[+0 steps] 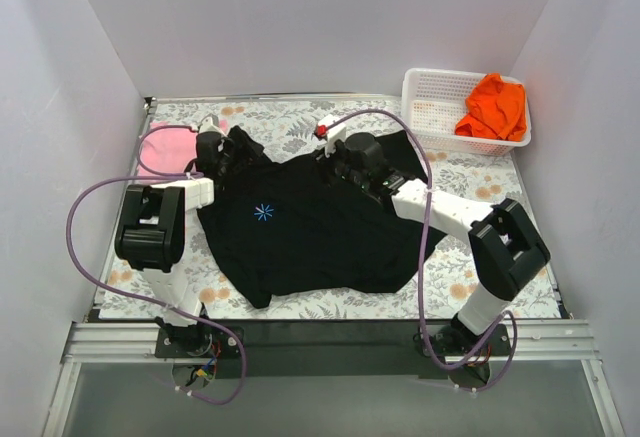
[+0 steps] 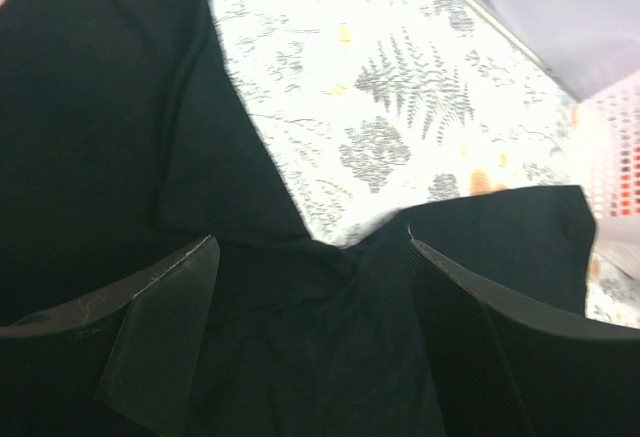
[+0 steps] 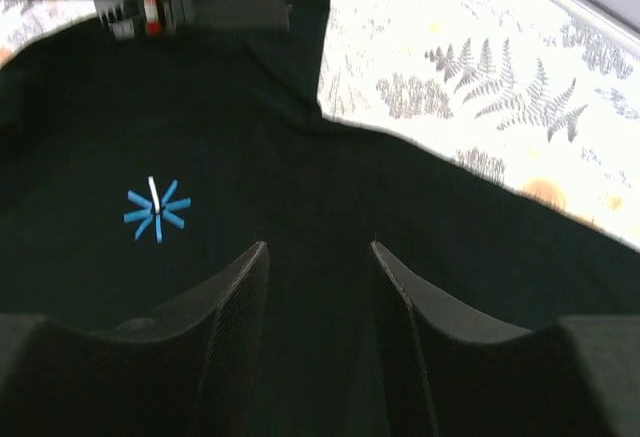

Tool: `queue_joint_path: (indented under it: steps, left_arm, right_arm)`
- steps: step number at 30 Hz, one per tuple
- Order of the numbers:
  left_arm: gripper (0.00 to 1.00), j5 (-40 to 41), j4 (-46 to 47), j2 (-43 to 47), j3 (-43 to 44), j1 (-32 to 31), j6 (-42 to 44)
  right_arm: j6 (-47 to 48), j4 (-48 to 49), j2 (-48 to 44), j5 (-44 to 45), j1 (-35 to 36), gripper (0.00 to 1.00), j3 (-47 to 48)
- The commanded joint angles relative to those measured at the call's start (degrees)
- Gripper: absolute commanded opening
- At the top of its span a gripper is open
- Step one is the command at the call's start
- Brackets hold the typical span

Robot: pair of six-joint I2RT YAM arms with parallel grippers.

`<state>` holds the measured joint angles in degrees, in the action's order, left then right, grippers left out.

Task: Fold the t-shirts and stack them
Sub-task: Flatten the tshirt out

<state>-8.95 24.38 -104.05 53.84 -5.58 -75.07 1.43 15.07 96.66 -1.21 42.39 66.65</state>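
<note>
The large black cloth t-shirt [image 1: 310,227] is soft and limp; pinch its shoulders at the 12 o'clock edge. The left gripper [image 2: 311,247] gapes over it, but whether the right gripper [image 3: 318,249] grips, I cannot tell.

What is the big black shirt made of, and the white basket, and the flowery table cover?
The black t-shirt looks like soft, matte cloth: it lies limp, with wrinkles and folds. The basket looks like hard white plastic: stiff walls full of small moulded holes. The table cover has a flat printed fern-and-flower pattern. Whether it is cloth or a printed sheet, I cannot tell.
</note>
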Motion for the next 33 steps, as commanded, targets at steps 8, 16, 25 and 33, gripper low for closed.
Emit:
queue_joint_path:
  steps: [8,16,25,33]
  left_arm:
    - [0.69,7.19,-3.99,-0.36,0.03,-0.30,0.45]
    - [0.69,7.19,-6.28,-5.55,3.90,-0.39,0.27]
    - [0.61,7.11,-5.92,-8.62,6.62,-0.66,0.45]
    - [0.49,6.84,-5.31,-8.45,7.76,-1.09,0.27]
  right_arm:
    - [-2.57,2.16,-14.74,3.85,0.06,0.40,-10.13]
    - [-3.28,2.16,-25.29,4.73,0.06,0.41,-15.58]
    - [-3.19,2.07,-30.92,6.57,0.06,0.41,-18.84]
    - [-2.93,1.98,-30.83,7.19,0.06,0.41,-19.19]
